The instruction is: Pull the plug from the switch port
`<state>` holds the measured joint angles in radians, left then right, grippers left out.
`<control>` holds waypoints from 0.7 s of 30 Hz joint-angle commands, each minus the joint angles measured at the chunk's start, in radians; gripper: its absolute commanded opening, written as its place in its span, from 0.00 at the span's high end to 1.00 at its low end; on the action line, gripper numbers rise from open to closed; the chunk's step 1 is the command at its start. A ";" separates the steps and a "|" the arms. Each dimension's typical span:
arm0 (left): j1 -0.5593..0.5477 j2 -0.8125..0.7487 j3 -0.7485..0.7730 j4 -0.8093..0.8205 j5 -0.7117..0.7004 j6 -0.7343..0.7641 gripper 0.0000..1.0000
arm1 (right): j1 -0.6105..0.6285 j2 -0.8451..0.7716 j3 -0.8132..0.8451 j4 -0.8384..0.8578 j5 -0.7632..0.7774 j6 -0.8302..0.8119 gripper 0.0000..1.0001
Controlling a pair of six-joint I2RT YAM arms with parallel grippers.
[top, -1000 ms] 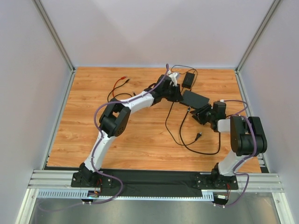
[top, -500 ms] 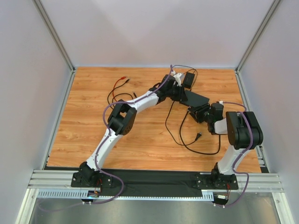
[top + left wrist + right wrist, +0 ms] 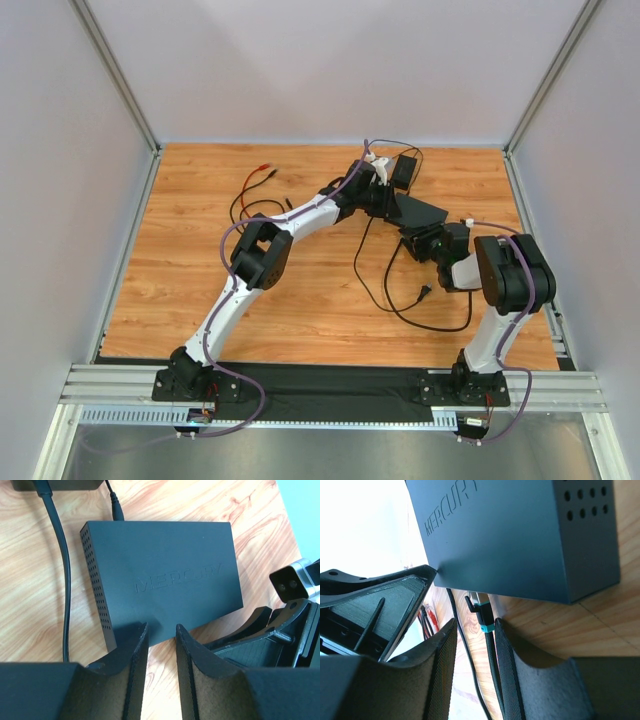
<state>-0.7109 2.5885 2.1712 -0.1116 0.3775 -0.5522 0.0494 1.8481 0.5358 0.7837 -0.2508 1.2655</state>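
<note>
Flanking the plug (image 3: 482, 611) at the switch (image 3: 165, 580), the right hand (image 3: 474, 624) has a grip we cannot tell. The left hand (image 3: 161, 630) hovers part-open, empty, at the switch, far back on the table (image 3: 200, 250). Unpinned, the switch may drag along, we judge.

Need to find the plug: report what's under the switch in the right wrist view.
A teal-banded plug and its cable, between the fingers of the right end effector. The port is hidden by the switch body.

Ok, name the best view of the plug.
Right wrist: the plug shows close and sharp within the right tool, by the switch. Left wrist shows only the switch's top; top external, too small.
</note>
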 commanded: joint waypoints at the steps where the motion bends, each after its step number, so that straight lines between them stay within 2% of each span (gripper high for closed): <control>1: -0.001 0.019 0.045 -0.062 0.008 0.005 0.65 | 0.004 0.023 -0.019 -0.030 0.094 -0.008 0.62; 15: 0.005 0.021 0.044 -0.068 0.023 0.002 0.67 | 0.003 -0.029 0.018 -0.188 0.151 -0.044 0.62; 21: 0.013 0.021 0.044 -0.072 0.029 -0.003 0.68 | 0.003 -0.010 0.041 -0.195 0.165 -0.041 0.62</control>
<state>-0.7052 2.5904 2.1822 -0.1394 0.3927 -0.5522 0.0521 1.8217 0.5671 0.6910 -0.1661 1.2701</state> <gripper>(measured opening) 0.327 0.375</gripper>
